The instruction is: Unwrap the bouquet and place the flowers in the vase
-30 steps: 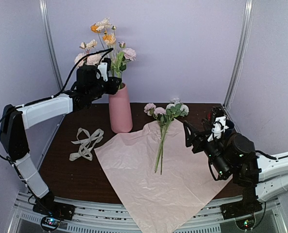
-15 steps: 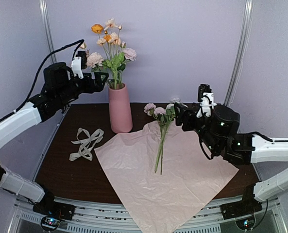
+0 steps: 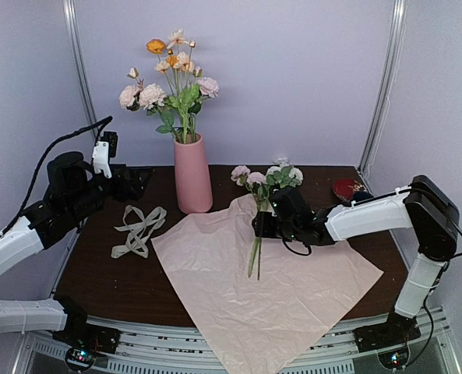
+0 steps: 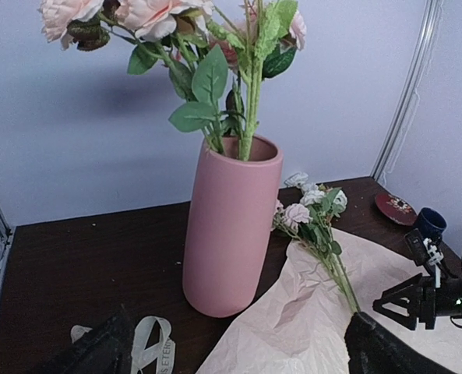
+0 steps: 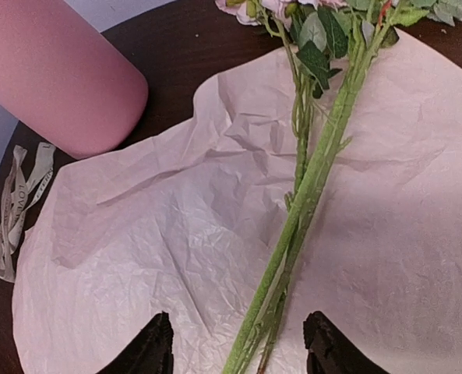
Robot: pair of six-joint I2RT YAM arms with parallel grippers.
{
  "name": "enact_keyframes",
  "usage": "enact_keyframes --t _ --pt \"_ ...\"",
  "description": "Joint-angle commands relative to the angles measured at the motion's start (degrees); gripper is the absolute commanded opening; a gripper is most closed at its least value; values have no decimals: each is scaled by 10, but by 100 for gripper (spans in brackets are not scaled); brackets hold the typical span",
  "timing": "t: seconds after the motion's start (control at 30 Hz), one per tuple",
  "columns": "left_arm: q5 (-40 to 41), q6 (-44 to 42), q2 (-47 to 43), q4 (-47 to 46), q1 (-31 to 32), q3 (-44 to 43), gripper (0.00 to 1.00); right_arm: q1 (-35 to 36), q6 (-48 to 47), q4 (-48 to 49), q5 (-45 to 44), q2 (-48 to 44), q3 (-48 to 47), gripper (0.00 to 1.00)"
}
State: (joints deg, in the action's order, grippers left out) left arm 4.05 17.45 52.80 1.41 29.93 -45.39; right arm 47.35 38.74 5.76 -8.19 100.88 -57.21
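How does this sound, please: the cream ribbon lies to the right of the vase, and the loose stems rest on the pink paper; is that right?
Not quite: in the top external view the cream ribbon lies to the left of the vase, not the right. The loose stems do rest on the pink paper.

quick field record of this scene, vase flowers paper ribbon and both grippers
vase: upright on the table, holding several flowers
loose flowers: lying on the paper, blooms toward the back wall
paper: spread open on the table
ribbon: untied, left of the paper
left gripper: open, empty, left of the vase
right gripper: open, straddling the loose flowers' stems
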Motion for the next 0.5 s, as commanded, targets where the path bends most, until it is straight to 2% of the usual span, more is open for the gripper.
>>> enact_keyframes --t 0.0,0.27,0.47 --pt "-9 -1 -5 -20 -3 26 98 -11 75 0 33 30 -25 57" --pt "-20 11 -5 -30 -3 56 98 -38 115 16 21 61 -19 50" --pt "-25 12 -2 -38 -4 57 98 -49 116 20 40 92 -50 44"
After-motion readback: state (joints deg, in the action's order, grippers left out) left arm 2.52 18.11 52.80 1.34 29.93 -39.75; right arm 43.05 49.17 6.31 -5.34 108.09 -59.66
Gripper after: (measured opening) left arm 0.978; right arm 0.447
